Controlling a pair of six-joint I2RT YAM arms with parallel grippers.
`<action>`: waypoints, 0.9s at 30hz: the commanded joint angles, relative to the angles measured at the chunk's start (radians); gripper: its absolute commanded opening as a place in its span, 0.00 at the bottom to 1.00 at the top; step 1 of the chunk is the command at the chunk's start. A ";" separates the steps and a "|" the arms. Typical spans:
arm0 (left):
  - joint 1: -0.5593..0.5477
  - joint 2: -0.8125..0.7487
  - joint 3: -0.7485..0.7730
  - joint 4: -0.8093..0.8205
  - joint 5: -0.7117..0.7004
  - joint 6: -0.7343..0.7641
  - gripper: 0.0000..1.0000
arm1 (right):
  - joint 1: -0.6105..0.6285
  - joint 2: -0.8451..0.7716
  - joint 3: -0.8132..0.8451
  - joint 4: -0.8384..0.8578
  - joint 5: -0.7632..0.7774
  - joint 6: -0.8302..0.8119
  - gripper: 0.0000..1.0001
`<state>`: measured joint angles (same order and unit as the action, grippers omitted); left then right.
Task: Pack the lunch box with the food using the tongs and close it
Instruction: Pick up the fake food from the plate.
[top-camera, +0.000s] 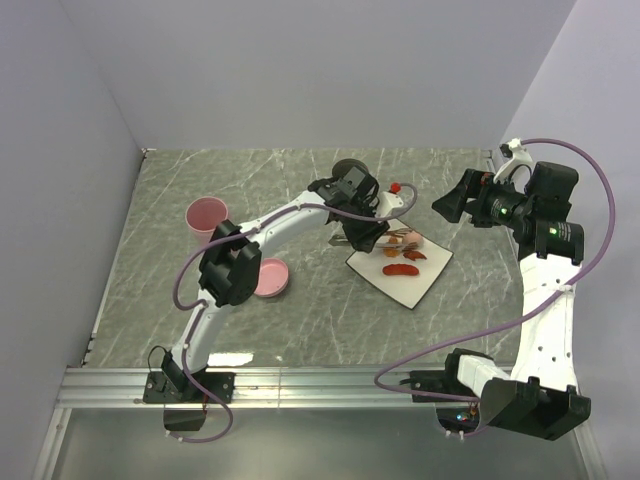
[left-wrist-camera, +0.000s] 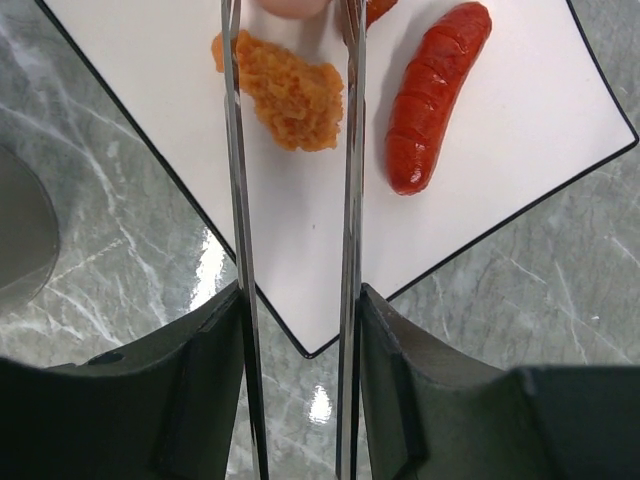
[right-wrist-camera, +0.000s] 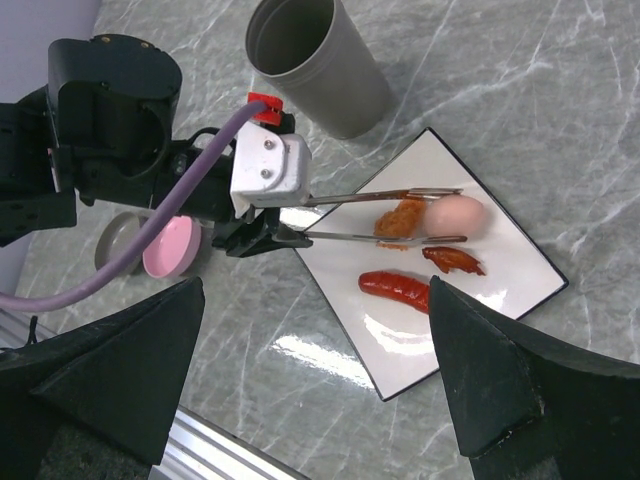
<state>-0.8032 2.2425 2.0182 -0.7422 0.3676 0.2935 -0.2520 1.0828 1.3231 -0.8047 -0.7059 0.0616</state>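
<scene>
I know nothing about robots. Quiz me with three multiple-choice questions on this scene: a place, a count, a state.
1. Where is the red sausage? A in a cup; B on the white plate; C on bare table.
2. How many food pieces lie on that plate? A two; B seven; C four.
3. The left gripper is: A clamped on the tongs; B open and empty; C holding a lid.
Answers: 1 B, it lies on the plate. 2 C, sausage, fried piece, pink egg, red-brown piece. 3 A, its fingers press both tong arms.
</scene>
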 joint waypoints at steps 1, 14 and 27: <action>-0.011 0.011 0.060 -0.012 -0.005 0.003 0.49 | -0.007 -0.003 0.016 0.007 -0.018 -0.009 1.00; -0.024 0.014 0.079 -0.003 -0.036 -0.027 0.45 | -0.007 -0.009 0.019 0.002 -0.012 -0.014 1.00; -0.022 -0.119 0.039 0.000 0.010 -0.073 0.34 | -0.007 -0.029 0.037 -0.008 -0.017 -0.013 1.00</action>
<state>-0.8200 2.2375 2.0548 -0.7681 0.3412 0.2481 -0.2520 1.0794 1.3231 -0.8101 -0.7052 0.0566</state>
